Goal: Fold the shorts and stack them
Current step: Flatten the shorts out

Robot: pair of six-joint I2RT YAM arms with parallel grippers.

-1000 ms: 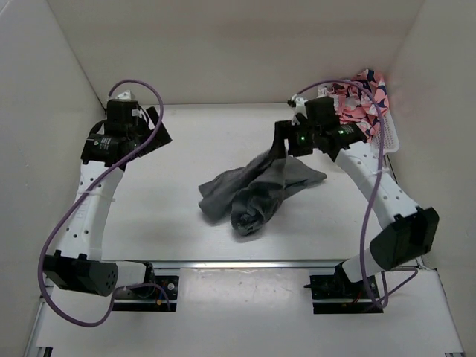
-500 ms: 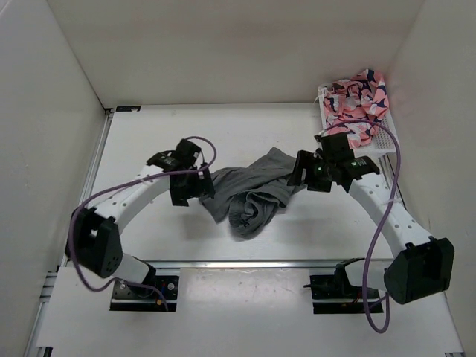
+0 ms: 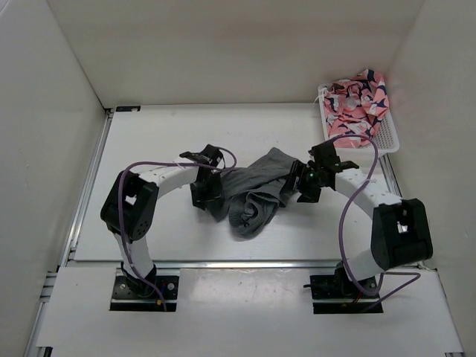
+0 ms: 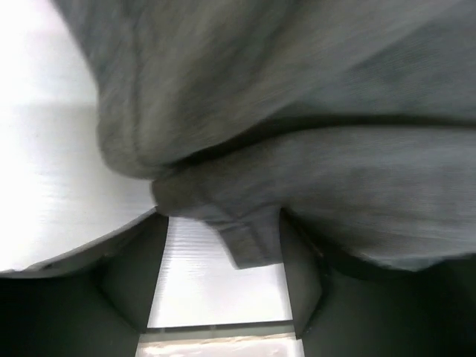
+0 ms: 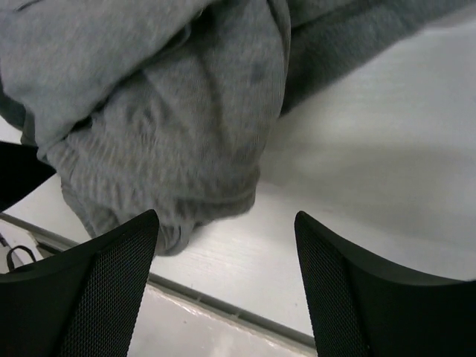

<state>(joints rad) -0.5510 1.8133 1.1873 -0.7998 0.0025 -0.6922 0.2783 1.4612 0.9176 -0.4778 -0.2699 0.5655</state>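
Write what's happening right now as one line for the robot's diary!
crumpled mid-grey soft fabric shorts: unfolded, heaped | left pincer: open, straddling hem | right pincer: open, facing fabric

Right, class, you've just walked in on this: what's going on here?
Two robot arms are working on grey shorts, which lie crumpled and unfolded on the table. The left gripper sits at their left edge, open, a flap of fabric between its fingers. The right gripper is at their right edge, open, holding nothing. A basket of pink patterned cloth sits in the far right corner.
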